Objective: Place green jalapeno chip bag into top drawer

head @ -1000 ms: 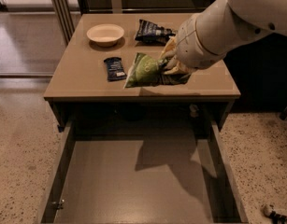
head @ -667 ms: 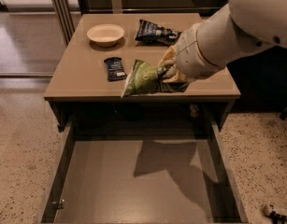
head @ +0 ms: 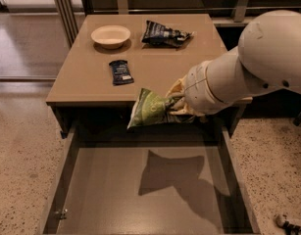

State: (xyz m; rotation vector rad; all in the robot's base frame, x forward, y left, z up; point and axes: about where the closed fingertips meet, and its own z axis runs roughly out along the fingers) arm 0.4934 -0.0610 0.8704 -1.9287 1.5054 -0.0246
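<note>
The green jalapeno chip bag (head: 151,108) hangs in the air just past the table's front edge, above the back of the open top drawer (head: 115,190). My gripper (head: 178,103) is shut on the bag's right end, mostly hidden behind my white forearm and wrist. The drawer is pulled fully out below the table, its flat grey-brown bottom bare, with the shadow of the arm and bag on it.
On the table (head: 91,77) lie a small dark blue bar packet (head: 121,72), a cream bowl (head: 111,35) and a dark navy chip bag (head: 164,34) at the back. My bulky white arm covers the table's right front corner. Speckled floor lies on both sides.
My gripper has carried the green bag forward and down, off the tabletop to a spot over the open drawer. The other things have not moved.
</note>
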